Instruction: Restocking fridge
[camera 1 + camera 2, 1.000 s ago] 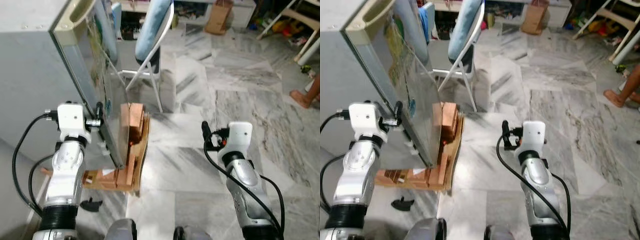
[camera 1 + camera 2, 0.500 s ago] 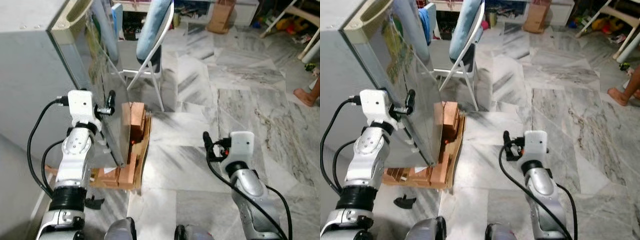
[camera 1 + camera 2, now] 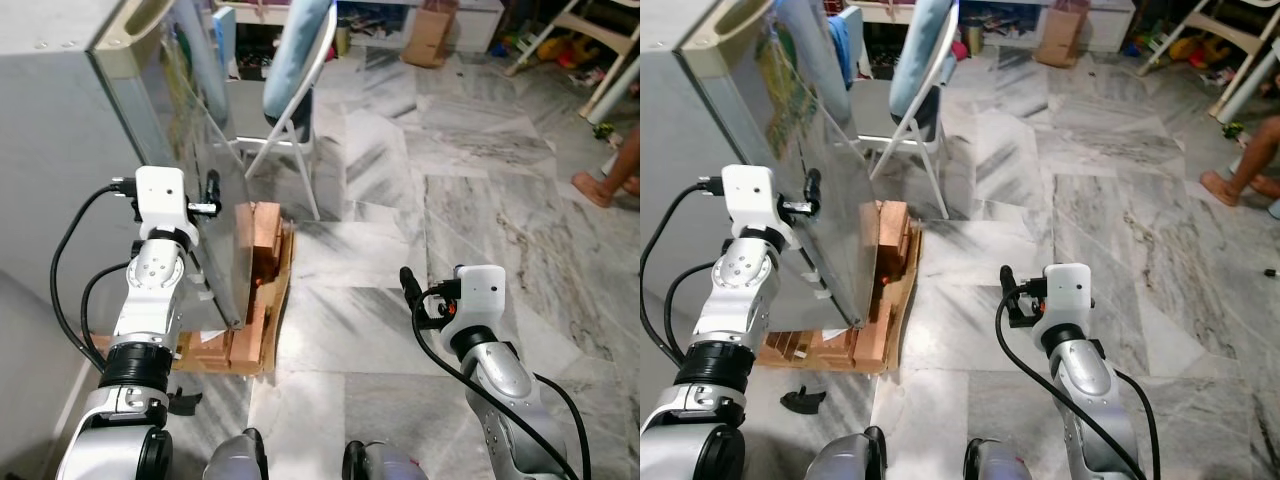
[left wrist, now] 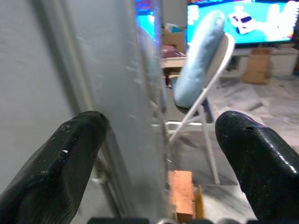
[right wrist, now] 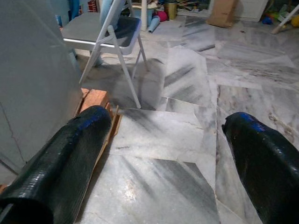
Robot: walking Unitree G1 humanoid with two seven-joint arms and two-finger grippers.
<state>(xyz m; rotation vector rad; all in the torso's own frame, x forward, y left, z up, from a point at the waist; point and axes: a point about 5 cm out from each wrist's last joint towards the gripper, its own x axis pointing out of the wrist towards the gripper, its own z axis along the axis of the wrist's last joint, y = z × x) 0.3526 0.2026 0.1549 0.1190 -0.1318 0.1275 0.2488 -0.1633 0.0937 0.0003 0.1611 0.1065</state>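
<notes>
since a moment ago the left gripper (image 3: pixel 212 190) has shifted level at the near edge of the fridge door (image 3: pixel 790 150), fingers spread wide astride it without clamping, so the pull looks about to start. further right, the right gripper (image 3: pixel 1006 290) hangs released and empty over the marble floor (image 3: pixel 420 170).

We're standing on a grey-veined marble tile floor (image 3: pixel 420 180), pretty glossy and brightly lit. There's a white folding chair (image 3: pixel 290 90) with a light blue cushion (image 4: pixel 198 58) draped over its back, and behind it a brown paper bag (image 3: pixel 432 22). Stacked wooden blocks (image 3: pixel 258 290) sit down low, and a screen (image 4: pixel 240 21) glows at the back.
</notes>
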